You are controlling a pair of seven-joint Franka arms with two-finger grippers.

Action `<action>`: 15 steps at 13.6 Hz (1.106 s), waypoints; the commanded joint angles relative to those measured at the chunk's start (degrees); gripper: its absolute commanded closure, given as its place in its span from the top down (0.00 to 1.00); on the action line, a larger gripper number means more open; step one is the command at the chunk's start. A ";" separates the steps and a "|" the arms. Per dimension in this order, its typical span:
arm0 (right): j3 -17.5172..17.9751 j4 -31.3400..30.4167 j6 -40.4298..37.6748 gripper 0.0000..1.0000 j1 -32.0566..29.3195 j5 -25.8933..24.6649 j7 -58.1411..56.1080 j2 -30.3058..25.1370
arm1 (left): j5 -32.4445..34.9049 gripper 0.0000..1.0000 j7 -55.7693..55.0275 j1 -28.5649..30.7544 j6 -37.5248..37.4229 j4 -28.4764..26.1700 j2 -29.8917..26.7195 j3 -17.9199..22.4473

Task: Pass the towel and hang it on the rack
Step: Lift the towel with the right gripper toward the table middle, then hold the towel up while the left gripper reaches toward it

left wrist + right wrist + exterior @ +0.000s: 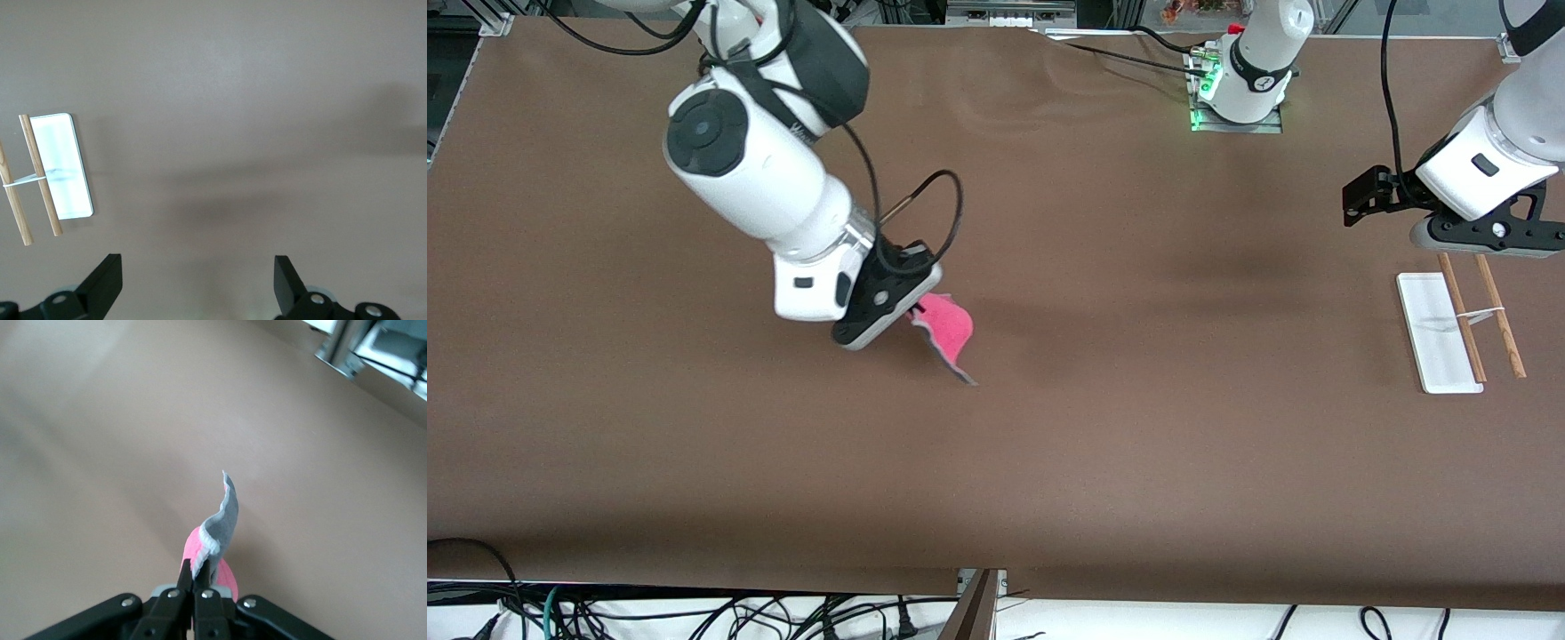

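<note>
The towel (947, 331) is pink-red with a dark grey back and pale edging. My right gripper (911, 313) is shut on one edge of it and holds it above the middle of the table, toward the right arm's end. In the right wrist view the towel (220, 520) sticks up from the closed fingers (185, 577). The rack (1439, 333) has a flat white base and two brown rods (1461, 316); it stands at the left arm's end. My left gripper (1360, 200) is open and empty, up over the table beside the rack. The rack also shows in the left wrist view (60, 167).
The brown table (1138, 400) is bare between the towel and the rack. The left arm's base (1249, 71) stands at the table's edge farthest from the front camera. Cables (694, 613) hang below the nearest edge.
</note>
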 commanded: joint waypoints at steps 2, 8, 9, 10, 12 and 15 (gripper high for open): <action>3.63 1.36 4.62 0.00 1.83 0.32 -0.35 0.59 | 0.99 1.00 0.54 -0.03 -1.28 1.89 0.88 0.10; 4.43 1.27 7.88 0.00 6.39 0.40 -10.90 1.56 | 0.29 1.00 0.89 -0.03 -3.37 1.80 1.05 0.02; 4.43 1.27 8.06 0.00 7.71 0.23 -10.99 1.56 | -0.50 1.00 1.16 -0.03 -4.87 1.80 1.05 -0.07; 4.35 1.27 8.06 0.00 8.76 -0.03 -11.08 1.56 | -3.73 1.00 2.29 0.06 -5.23 1.80 1.40 0.02; 4.35 1.27 8.49 0.00 10.70 -0.12 -11.43 1.56 | -7.26 1.00 9.56 0.15 -5.15 1.80 3.07 0.19; 4.34 1.09 12.27 0.00 12.02 -0.04 -10.91 1.56 | -14.71 1.00 15.38 2.17 -5.23 1.45 6.32 0.10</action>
